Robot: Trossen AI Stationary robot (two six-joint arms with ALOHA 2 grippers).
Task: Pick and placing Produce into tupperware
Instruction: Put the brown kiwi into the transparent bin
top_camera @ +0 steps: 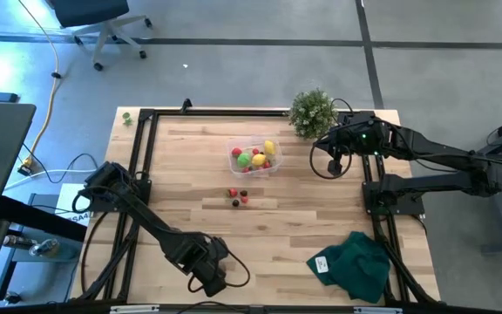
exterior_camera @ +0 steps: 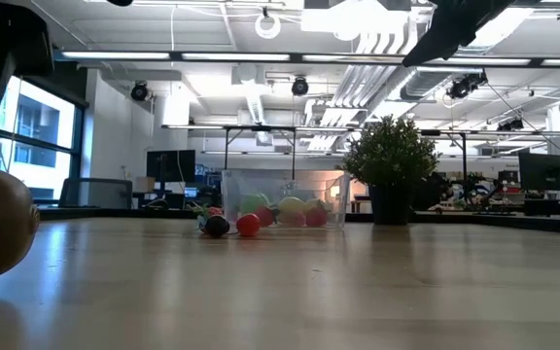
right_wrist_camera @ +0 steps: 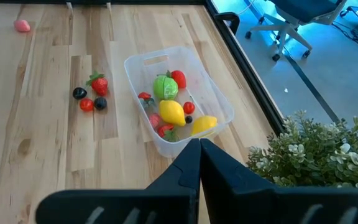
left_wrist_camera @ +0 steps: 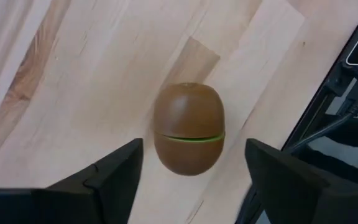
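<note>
Kiwi (left_wrist_camera: pixel 188 129) between open left claw (left_wrist_camera: pixel 191 180) fingers

The tupperware (top_camera: pixel 254 159) sits mid-table, left of the potted plant (top_camera: pixel 311 112), with fruits (right_wrist_camera: pixel 171 112) inside. Loose berries (top_camera: pixel 238 196) lie just in front. A kiwi (left_wrist_camera: pixel 188 129) lies between the left gripper's (left_wrist_camera: pixel 188 171) fingers at the near edge.

table (top_camera: pixel 321 218): pale matt wood | tupperware (right_wrist_camera: pixel 219 107): clear glossy plastic | kiwi (left_wrist_camera: pixel 188 127): smooth brown

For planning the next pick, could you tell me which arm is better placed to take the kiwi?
Left. Its hand is open above the kiwi, fingers either side. The right hand is shut, up near the tupperware.
</note>
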